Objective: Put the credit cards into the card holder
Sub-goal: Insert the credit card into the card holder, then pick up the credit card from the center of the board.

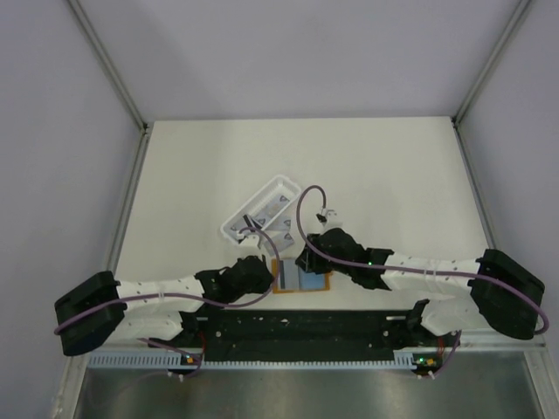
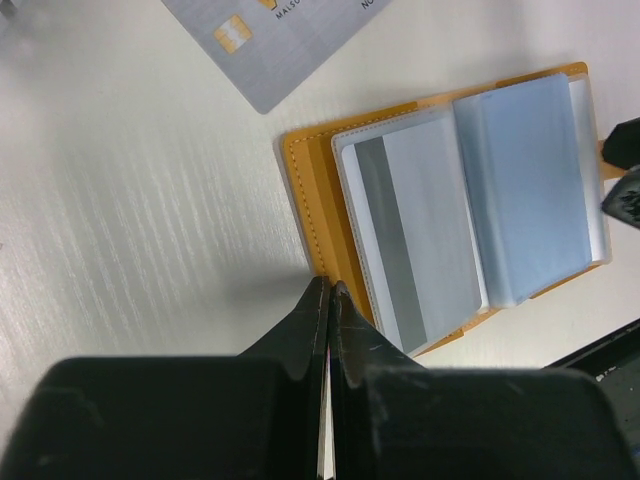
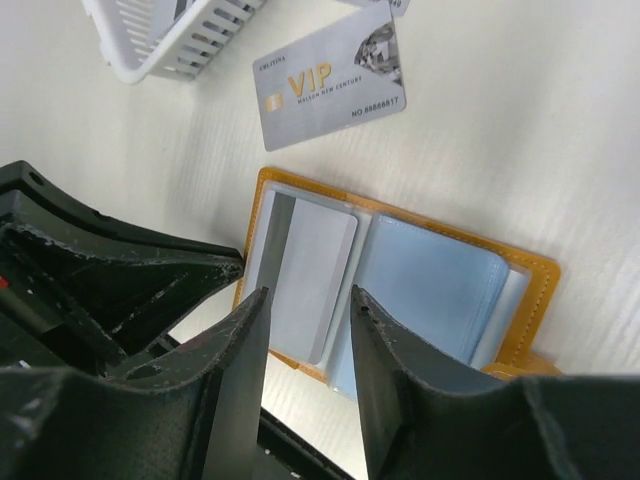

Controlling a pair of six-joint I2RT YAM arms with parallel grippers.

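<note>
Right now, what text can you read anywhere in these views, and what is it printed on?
"VIP": gold letters on the silver credit card lying on the table beside the card holder.
"NO.88888817": same card, lower right.
"MAISON NEW CENTURE": small line under VIP, reading uncertain.
Word at that card's top left: too small to read.
Cards in the white tray: dark markings, too small to read.
Card holder: no text visible.

1. Arms (image 1: 166, 286): white links, black joints.
2. Black boxy housings (image 1: 87, 312) at the outer ends.
3. A purple cable (image 1: 300, 223) runs along each arm.
4. Fingers (image 3: 235, 360): black, tapered, scuffed pale along the edges.
</note>
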